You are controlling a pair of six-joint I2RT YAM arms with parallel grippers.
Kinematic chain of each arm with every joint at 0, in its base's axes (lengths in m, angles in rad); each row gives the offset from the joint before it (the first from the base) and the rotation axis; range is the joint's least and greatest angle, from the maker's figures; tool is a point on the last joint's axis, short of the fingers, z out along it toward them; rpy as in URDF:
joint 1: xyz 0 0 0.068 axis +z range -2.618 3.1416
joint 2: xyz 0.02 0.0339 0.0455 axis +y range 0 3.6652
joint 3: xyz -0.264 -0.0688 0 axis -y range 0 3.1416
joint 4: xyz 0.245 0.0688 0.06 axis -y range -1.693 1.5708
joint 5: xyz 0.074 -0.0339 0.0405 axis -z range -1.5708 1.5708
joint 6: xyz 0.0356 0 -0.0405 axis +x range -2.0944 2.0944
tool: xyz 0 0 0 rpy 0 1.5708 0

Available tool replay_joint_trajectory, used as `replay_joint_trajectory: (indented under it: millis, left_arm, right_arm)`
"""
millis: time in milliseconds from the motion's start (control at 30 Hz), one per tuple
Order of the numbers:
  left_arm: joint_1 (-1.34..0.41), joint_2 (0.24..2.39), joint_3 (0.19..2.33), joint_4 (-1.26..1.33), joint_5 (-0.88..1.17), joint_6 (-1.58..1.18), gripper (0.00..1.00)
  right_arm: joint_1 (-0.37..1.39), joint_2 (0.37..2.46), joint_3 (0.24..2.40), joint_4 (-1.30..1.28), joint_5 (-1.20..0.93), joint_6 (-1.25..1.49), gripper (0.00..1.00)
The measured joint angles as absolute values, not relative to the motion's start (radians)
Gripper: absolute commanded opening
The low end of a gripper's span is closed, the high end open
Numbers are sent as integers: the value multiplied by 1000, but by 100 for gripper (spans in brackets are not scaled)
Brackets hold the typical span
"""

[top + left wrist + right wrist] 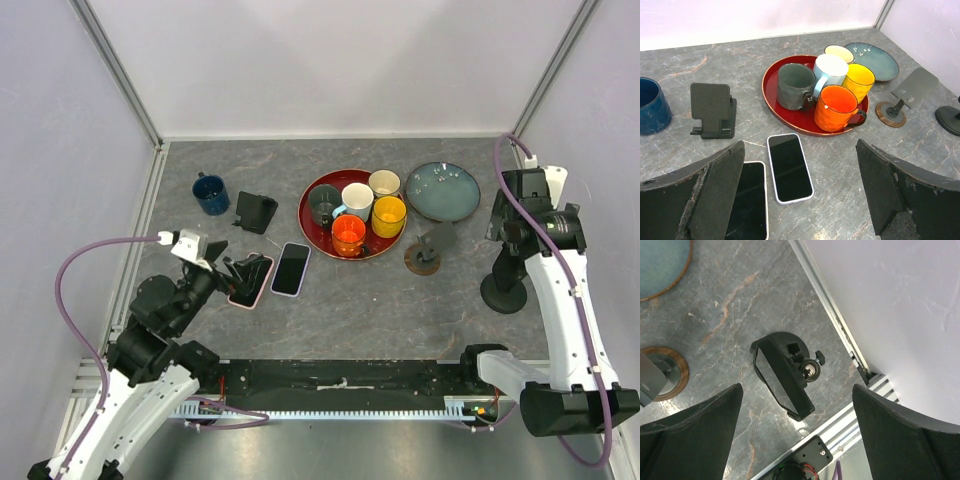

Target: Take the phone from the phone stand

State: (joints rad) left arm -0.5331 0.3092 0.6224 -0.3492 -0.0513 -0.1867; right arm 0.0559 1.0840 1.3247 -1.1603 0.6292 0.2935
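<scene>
Now we hover, both spread wide.
Right gripper (796,390) over the phone stand (785,375) (left gripper (800,145) over two flat phones (789,167) (747,200)).

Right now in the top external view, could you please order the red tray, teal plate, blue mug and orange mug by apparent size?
1. red tray
2. teal plate
3. blue mug and orange mug: about alike, unranked

Centre: red tray (306,218) carrying five cups, with a teal plate (443,190) to its right. Upper left: blue mug (211,193) near a black stand (255,211). Centre left: the left gripper (245,272) overlaps a pink-cased phone (256,290); a white-cased phone (291,269) lies just beside it. Right: the right arm (560,290) stands over a black round base (503,293).
</scene>
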Motion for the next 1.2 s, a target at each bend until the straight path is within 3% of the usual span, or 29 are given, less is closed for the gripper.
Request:
replay_joint_trajectory:
  millis: [567, 800, 1133, 1200]
  left_arm:
    - [-599, 282, 615, -354, -99, -187, 99]
    - [-607, 282, 615, -357, -100, -187, 99]
    - [-611, 307, 615, -357, -99, -187, 98]
    - [-611, 315, 615, -357, -99, -187, 98]
  right_arm:
    - [-113, 1085, 1147, -1064, 317, 264, 81]
    - [-125, 1074, 1140, -1052, 308, 254, 59]
    - [-120, 1032, 1139, -1040, 300, 253, 42]
    - [-113, 1024, 1139, -1034, 301, 253, 35]
